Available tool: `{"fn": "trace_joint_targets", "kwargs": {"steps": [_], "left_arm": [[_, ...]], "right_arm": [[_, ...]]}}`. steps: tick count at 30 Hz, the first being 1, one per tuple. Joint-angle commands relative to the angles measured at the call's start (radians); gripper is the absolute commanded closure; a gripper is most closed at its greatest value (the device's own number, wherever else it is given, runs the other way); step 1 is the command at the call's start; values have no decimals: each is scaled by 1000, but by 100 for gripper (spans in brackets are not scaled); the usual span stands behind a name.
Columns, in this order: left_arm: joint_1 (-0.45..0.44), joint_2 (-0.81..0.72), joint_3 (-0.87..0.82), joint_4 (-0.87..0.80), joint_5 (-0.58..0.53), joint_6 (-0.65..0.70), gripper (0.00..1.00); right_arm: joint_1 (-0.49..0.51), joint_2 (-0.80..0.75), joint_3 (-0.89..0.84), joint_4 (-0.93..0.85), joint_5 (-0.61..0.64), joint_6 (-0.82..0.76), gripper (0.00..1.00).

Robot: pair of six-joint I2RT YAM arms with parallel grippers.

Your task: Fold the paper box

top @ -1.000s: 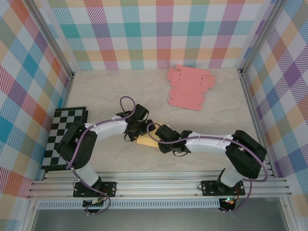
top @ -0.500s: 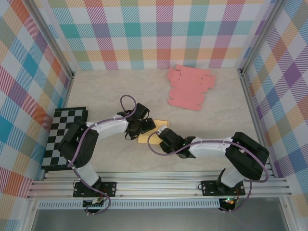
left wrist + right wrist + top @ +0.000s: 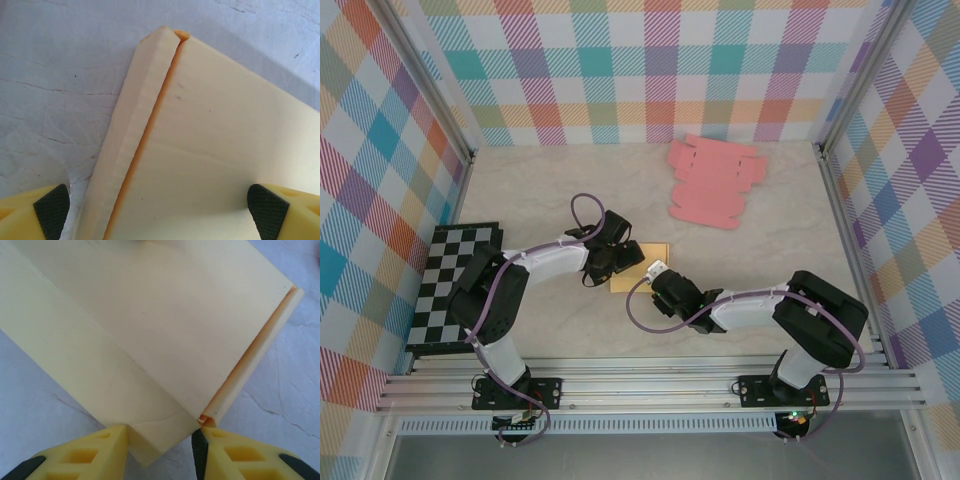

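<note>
Cardboard is at the centre of the scene: a pale yellow flattened paper box lies flat on the light marbled table top, and both arms meet over it. The left gripper sits at the box's left edge with its fingers spread wide. In the left wrist view the left gripper has one black pad over bare table just left of the box and the other over the box's broad panel. Between them runs a narrow folded strip along the box's left side, with a deeper orange crease where it meets the panel. The right gripper is at the box's near right corner. In the right wrist view the right gripper has its yellow fingers part open, with that corner of the box between them. A thin folded lip runs along the box's right edge up from this corner. Well beyond the box, toward the far right, lies a loose stack of pink flat cardboard blanks. Well to the left of the box lies a black and white chequered board.
</note>
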Motion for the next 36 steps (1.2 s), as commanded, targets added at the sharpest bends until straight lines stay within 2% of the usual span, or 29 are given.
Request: {"fn": "trace_joint_targets", "kwargs": {"steps": [1,5,16,25,32,36], "left_arm": [[-13,83,-49,-154,33,42,6],[-13,93,-48,-149,47,33,6],[-14,85,-48,-136,76,4,6],[-13,91,-61,-113,87,-15,6],[-19,98,-56,-105,103,-23,7],[-18,84,-66,-105,103,-27,6]], "right_arm": [[-31,15,15,119,5,0,58],[-83,34,44,104,-106,48,56],[-196,61,86,113,-228,164,54],[-211,42,157,2,-351,285,51],[-223,109,205,35,-367,304,51],[-230,68,202,3,-364,329,51]]}}
